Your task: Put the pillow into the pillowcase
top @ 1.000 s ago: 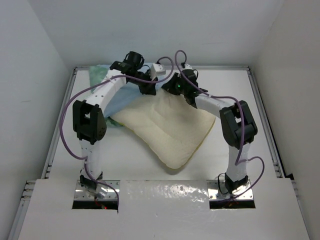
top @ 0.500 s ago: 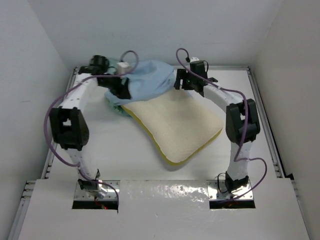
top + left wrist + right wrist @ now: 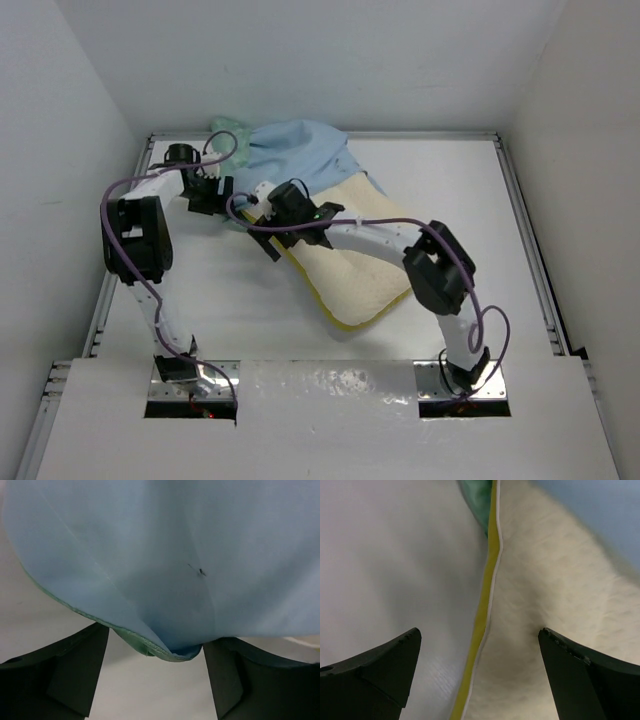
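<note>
Yellow-edged pillow point(image 3: 545, 605) fills R wrist cam, blue pillowcase point(image 3: 175, 545) fills L.

Left end effector point(image 3: 155, 652) and right end effector point(image 3: 478, 652) close together, jaws of both wide apart.

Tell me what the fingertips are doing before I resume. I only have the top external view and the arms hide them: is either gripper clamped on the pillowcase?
Observer: No. The left wrist view shows the left gripper with its jaws apart, and a folded blue corner of the pillowcase hangs loose between them.
Operator: And the right one?
Observer: The right gripper is wide open and holds nothing. It straddles the yellow edge band of the pillow, with bare table under one side and the pillow's cream face under the other.
</note>
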Tool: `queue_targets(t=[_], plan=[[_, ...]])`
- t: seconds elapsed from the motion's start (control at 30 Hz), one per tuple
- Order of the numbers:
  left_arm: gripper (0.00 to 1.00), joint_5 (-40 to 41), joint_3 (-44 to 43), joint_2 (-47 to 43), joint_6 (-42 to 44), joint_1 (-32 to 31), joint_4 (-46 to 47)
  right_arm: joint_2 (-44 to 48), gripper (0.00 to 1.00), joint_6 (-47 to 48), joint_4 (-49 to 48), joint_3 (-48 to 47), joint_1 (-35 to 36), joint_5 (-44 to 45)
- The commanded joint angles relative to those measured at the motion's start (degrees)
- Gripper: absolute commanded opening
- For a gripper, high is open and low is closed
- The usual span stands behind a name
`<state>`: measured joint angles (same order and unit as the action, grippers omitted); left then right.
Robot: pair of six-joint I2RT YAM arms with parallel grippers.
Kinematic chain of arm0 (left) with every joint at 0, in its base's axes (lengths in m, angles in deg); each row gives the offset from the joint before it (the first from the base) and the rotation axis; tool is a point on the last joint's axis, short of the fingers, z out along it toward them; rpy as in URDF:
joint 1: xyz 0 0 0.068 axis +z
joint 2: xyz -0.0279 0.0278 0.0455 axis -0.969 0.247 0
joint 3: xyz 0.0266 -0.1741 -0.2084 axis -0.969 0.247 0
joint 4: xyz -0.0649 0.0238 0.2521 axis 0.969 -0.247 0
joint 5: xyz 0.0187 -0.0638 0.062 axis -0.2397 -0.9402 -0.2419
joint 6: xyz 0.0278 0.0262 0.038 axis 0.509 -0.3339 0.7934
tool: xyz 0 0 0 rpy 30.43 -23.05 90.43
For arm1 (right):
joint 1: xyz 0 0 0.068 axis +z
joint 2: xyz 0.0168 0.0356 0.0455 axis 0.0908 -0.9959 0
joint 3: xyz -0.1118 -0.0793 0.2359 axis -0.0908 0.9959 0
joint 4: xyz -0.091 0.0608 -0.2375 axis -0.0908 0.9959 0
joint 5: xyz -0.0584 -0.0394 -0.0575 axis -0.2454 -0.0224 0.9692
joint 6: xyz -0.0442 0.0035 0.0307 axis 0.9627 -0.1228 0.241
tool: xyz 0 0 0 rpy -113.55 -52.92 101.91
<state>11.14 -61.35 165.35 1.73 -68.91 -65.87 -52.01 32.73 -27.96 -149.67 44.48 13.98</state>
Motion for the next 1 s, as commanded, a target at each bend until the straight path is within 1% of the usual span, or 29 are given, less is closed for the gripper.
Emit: queue_targets(t=[0.0,0.07,0.13,0.17,0.2,0.23,0.27,0.3,0.33,0.37,0.4,0.47,0.5,0.53,0.63,0.67,0.7,0.73,0.77,0.8,0.87,0.93,0.97], plan=[[0.72,6.7,-3.0,2.7,-6.7,0.6,4.8,-3.3,0.99,-2.7,1.0,-2.1,-0.5,7.3],[0.67,8.1,-3.9,5.2,-6.8,0.6,3.8,-5.3,0.99,-5.1,-1.0,-1.7,-0.5,10.4],[0.59,4.9,-3.0,5.9,-6.9,0.5,5.6,-8.5,0.99,-6.5,-2.2,-2.8,-0.6,12.4],[0.52,3.7,-2.2,5.9,-7.4,0.5,6.7,-9.8,0.98,-6.7,-1.9,-3.7,-0.6,14.6],[0.44,2.5,-1.0,5.7,-7.7,0.5,9.0,-11.1,0.95,-7.0,-1.3,-5.0,-0.6,15.4],[0.23,1.3,-0.5,5.6,-8.4,0.6,10.0,-12.3,0.77,-7.7,0.1,-7.8,-0.7,16.1],[0.11,-0.9,-0.2,5.5,-8.6,0.5,10.8,-13.9,0.59,-8.5,0.6,-8.9,-1.1,16.2],[0.0,-1.8,0.1,5.3,-8.7,0.5,11.3,-14.1,0.37,-9.4,0.8,-9.9,-1.4,15.6],[0.0,-3.0,0.2,5.1,-8.2,0.5,11.2,-14.0,0.14,-10.1,-0.5,-10.2,-1.6,15.3],[0.0,-5.8,0.3,3.9,-7.1,0.6,10.5,-13.1,0.0,-11.6,-1.6,-10.3,-2.1,15.2],[0.0,-7.3,1.0,3.0,-4.8,0.6,9.2,-12.5,0.0,-13.6,-3.9,-10.4,-2.4,14.9],[0.0,-10.2,2.4,-1.3,-1.5,0.5,6.2,-11.1,0.0,-16.7,-5.7,-11.7,-4.0,15.0],[0.0,-10.7,2.7,-3.1,2.4,0.2,4.8,-10.8,0.0,-18.8,-6.5,-13.8,-4.8,15.5],[0.0,-11.4,3.0,-6.5,4.6,0.0,3.2,-10.7,0.0,-23.2,-8.0,-15.1,-6.3,15.9],[0.0,-13.3,3.9,-12.1,13.3,-1.3,-3.5,-11.7,0.0,-31.1,-10.4,-20.2,-9.0,19.7],[0.0,-13.9,3.9,-12.9,15.6,-1.9,-7.7,-12.2,0.0,-31.8,-11.0,-21.5,-9.3,21.0],[0.0,-14.3,3.6,-13.4,20.2,-3.3,-10.1,-13.4,0.0,-32.0,-11.5,-24.0,-9.3,22.5],[0.0,-15.3,3.5,-13.7,22.3,-4.1,-12.5,-14.0,0.0,-31.4,-12.5,-25.2,-9.3,25.1],[0.0,-16.0,3.0,-13.7,24.8,-5.2,-17.2,-14.5,0.0,-31.6,-13.2,-25.9,-9.3,25.5],[0.0,-16.9,3.2,-13.7,29.5,-6.6,-19.5,-15.3,0.0,-32.2,-13.9,-27.1,-9.3,25.6],[0.0,-19.0,3.5,-13.6,33.3,-10.3,-23.5,-16.2,0.0,-34.5,-14.0,-28.3,-9.2,24.7],[0.0,-24.5,2.8,-13.1,36.2,-11.4,-26.2,-17.7,0.0,-35.0,-14.0,-29.0,-8.1,25.3],[0.0,-26.9,2.3,-13.1,40.1,-11.9,-29.7,-18.2,0.0,-35.0,-14.0,-29.0,-7.7,25.6]])
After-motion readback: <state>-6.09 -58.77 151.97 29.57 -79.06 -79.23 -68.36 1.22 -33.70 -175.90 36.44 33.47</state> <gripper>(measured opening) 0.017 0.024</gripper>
